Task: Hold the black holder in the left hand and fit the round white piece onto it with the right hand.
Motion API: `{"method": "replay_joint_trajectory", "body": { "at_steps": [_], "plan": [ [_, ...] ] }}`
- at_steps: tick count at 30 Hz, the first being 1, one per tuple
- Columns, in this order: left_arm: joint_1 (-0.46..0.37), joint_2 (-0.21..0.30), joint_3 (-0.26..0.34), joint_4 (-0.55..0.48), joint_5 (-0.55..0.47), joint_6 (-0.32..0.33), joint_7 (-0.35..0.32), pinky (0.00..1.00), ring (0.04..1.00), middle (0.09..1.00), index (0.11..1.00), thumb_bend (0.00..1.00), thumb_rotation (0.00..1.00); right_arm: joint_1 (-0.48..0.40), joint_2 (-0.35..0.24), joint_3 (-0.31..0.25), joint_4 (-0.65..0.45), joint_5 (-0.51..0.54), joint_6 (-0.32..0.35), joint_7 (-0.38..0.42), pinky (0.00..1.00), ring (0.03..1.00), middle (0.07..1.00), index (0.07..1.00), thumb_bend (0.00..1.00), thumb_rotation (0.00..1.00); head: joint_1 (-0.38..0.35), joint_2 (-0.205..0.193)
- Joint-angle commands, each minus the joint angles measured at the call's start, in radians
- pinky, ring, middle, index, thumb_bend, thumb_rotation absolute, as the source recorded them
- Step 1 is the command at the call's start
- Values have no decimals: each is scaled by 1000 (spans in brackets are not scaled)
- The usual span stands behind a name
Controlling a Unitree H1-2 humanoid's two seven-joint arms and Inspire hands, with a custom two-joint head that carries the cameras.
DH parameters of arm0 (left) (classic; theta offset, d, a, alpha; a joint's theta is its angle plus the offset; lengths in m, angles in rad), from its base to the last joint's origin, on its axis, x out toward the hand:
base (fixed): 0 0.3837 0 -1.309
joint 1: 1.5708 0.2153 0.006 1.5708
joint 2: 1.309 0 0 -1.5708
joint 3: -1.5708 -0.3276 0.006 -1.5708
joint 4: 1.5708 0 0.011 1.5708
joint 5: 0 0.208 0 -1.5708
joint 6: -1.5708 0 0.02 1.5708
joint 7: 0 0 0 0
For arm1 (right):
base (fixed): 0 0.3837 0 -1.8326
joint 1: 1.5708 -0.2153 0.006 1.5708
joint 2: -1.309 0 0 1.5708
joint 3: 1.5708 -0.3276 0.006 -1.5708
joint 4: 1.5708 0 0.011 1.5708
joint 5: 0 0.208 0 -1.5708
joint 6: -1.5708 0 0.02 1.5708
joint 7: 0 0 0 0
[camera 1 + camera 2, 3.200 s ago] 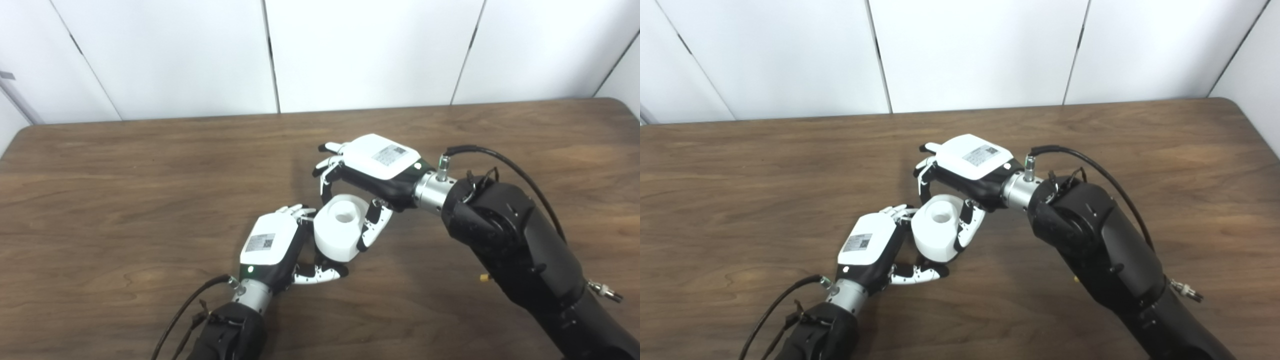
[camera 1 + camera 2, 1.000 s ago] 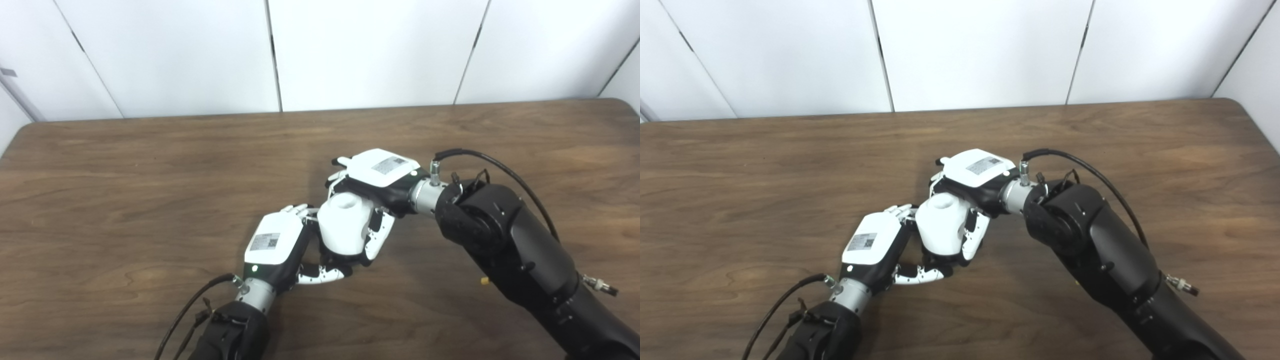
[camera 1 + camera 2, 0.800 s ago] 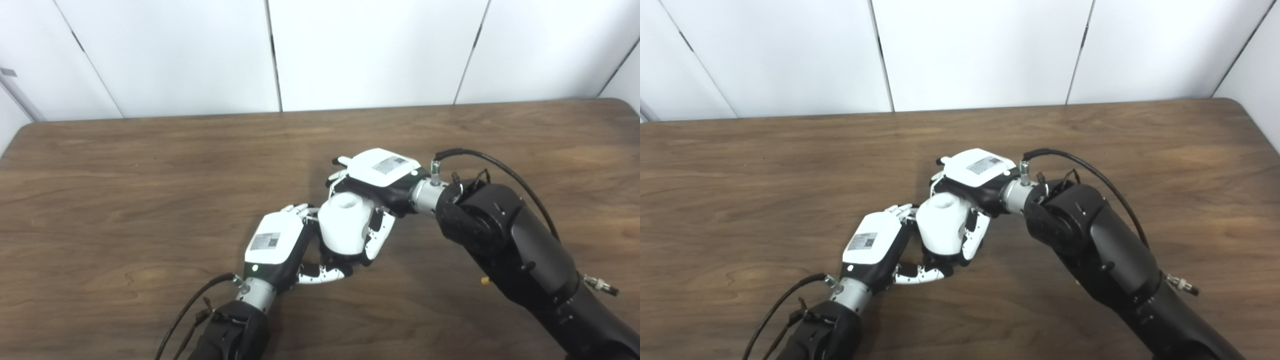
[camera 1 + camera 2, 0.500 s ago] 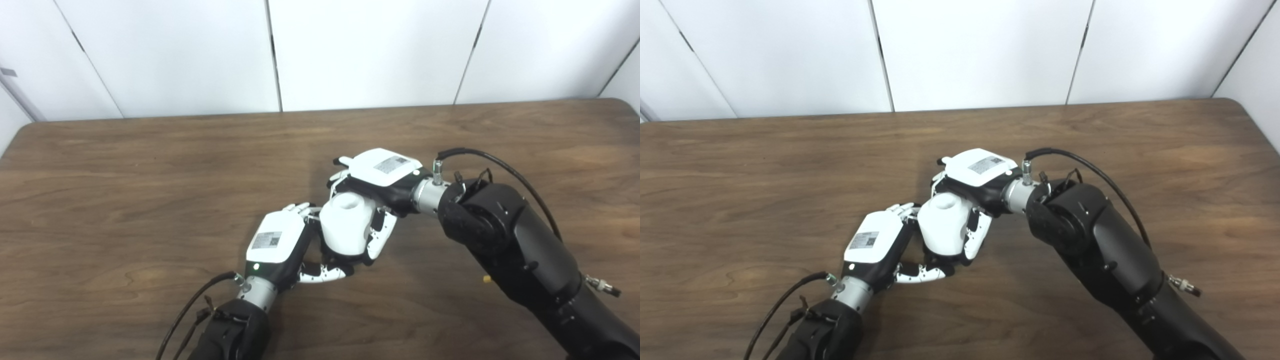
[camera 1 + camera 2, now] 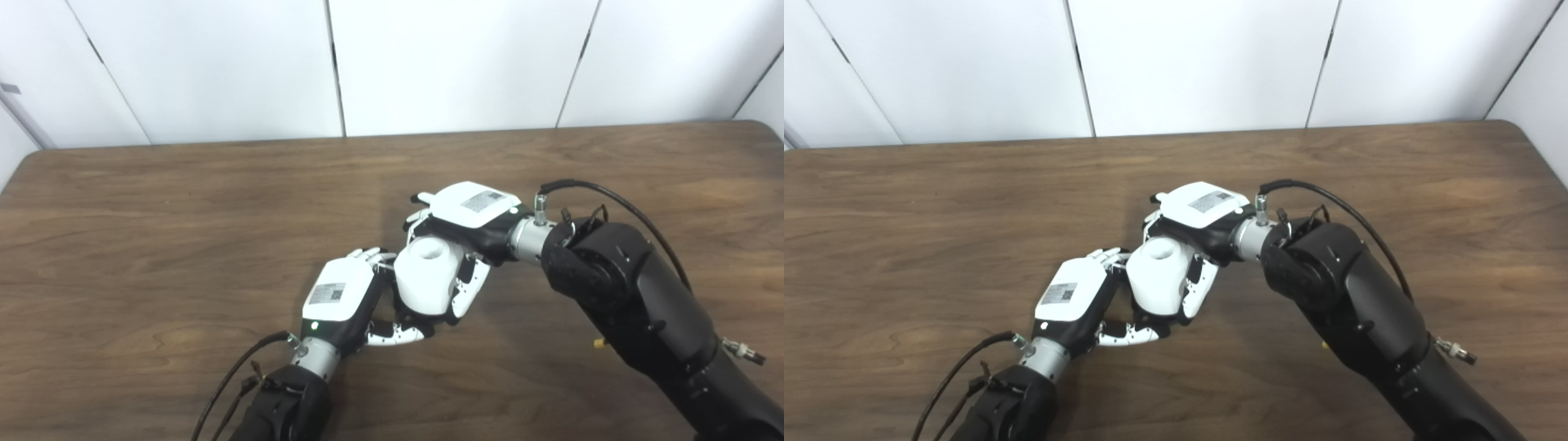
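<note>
The round white piece [image 5: 425, 283], a squat cylinder with a hollow in its top, sits low over the table between my two hands. My right hand [image 5: 468, 211] reaches over it from the right and is shut on it, thumb down its right side. My left hand [image 5: 342, 295] comes in from the lower left, fingers curled against the piece's left side and thumb lying beneath it. The black holder [image 5: 409, 316] shows only as a dark sliver under the white piece, inside the left hand's grasp; the rest of it is hidden.
The brown wooden table [image 5: 153, 245] stretches wide to the left and behind the hands. White wall panels [image 5: 429, 61] stand along its far edge. Black cables loop off the right wrist [image 5: 588, 193] and the left forearm [image 5: 226, 380].
Since 3.2 s ago the right hand has lowered the white piece and stood it more upright over the left hand's grasp. Over the last second both hands have drifted only slightly right.
</note>
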State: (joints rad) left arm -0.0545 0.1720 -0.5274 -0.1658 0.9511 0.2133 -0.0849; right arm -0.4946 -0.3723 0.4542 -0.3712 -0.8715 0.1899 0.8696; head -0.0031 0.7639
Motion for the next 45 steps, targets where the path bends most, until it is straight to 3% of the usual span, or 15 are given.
{"method": "replay_joint_trajectory", "body": {
  "at_steps": [1, 23, 41, 45],
  "plan": [
    [32, 10, -35, 93, 10, 18, -80, 884, 881, 808, 490, 518, 57, -39, -13, -21, -28, 4, -13, -8, 956, 1000, 873, 658, 1000, 326, 7, -3],
    [29, 19, -40, 112, 5, 14, -72, 886, 880, 810, 490, 518, 58, -56, -2, -46, -34, 12, -10, -11, 951, 1000, 849, 661, 1000, 321, 20, -29],
    [6, 21, -41, 153, -1, -2, -58, 882, 875, 803, 490, 518, 59, -107, -17, -65, -41, 40, -14, 14, 951, 978, 776, 633, 1000, 360, 10, -20],
    [5, 21, -40, 157, -2, -2, -54, 881, 875, 802, 490, 519, 58, -120, -18, -71, -55, 41, 3, 36, 953, 984, 806, 660, 1000, 367, 8, -21]
  ]
}}
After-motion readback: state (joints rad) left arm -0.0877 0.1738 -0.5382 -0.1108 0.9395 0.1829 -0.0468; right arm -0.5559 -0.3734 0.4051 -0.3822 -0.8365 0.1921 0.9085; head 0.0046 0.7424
